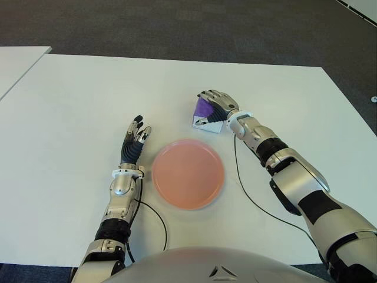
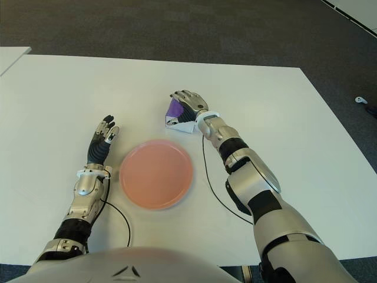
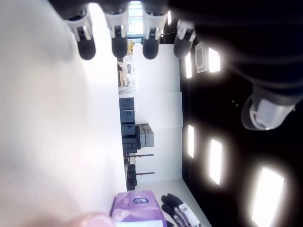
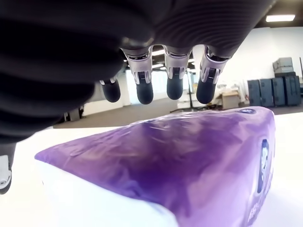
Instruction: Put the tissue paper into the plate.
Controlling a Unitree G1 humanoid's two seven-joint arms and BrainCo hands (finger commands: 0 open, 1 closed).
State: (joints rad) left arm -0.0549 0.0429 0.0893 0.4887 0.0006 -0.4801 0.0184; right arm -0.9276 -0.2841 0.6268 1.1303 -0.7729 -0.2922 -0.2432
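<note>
Here the right hand [image 1: 217,107] is arching over the purple-and-white tissue pack [image 1: 205,114], which is lying on the white table [image 1: 70,94] just beyond the far right rim of the pink plate [image 1: 188,173]. In the right wrist view its fingers [image 4: 144,90] are hanging spread above the pack's wrapper with a gap showing beneath the tips, so the hand is looking open and is not yet gripping anything.

To my eye the step in hand is the grasp itself. Doing it well is likely meaning lowering the palm until fingers and thumb are bracketing the pack's two long sides, then squeezing gently, since the soft wrapper is probably going to give and could slip out under a shallow fingertip pinch. After that, a low lift and a short carry toward the robot's body should be bringing it over the plate, which is lying bare.

The left hand [image 1: 134,141] is showing just beside the plate on its left, fingers extended and relaxed, holding nothing. A thin black cable [image 1: 250,197] is trailing across the table by the right forearm, near the plate's right edge; otherwise nothing is standing between pack and plate.
</note>
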